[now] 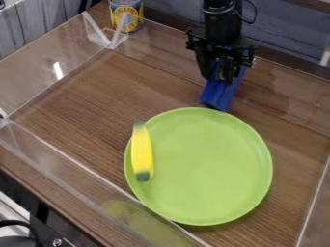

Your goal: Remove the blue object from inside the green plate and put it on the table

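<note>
So the blue object is already out of the green plate and sitting on the bench, just past the plate's far rim, close to it but looks like it's not overlapping. Your tool points straight down over the block with its jaws apart, on either side of the block's top end; whether the tips touch it I can't really tell from this angle.

My read: the placing step is basically done and what's left is the retreat. I'd go straight up first, since any sideways move this low could nudge the block back toward the plate rim.

Room-wise, the plate takes up most of the near right side, with a yellow banana lying along its left edge. The clear acrylic wall runs along the left and near sides, and there's a yellow and blue can at the far back. The open wood is to the left of the tool.
</note>
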Controlling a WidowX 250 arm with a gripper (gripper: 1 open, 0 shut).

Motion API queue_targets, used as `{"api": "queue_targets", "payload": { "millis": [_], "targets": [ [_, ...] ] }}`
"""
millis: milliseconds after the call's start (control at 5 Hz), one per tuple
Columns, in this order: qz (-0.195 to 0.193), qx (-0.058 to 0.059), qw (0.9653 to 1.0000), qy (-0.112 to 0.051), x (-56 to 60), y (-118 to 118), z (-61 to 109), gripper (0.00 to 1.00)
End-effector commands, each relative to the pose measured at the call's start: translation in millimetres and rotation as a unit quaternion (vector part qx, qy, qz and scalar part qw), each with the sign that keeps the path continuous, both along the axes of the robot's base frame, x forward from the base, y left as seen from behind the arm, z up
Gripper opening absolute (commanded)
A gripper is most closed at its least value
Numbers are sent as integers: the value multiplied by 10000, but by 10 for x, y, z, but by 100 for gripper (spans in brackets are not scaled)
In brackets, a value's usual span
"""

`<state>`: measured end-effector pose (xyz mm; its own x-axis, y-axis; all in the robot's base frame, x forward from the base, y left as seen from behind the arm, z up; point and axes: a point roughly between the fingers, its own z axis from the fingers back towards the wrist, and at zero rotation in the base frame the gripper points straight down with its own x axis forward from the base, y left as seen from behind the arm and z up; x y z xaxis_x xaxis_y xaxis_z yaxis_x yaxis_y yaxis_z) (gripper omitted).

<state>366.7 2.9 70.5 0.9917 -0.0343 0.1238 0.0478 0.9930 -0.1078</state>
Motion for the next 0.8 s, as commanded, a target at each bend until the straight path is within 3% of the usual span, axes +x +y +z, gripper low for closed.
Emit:
{"api": "queue_targets", "payload": {
  "millis": [0, 600],
  "targets": [
    [20, 72, 9986, -518, 107, 71, 350, 0],
    [-55, 129, 9984, -544, 117, 98, 363, 0]
  ]
}}
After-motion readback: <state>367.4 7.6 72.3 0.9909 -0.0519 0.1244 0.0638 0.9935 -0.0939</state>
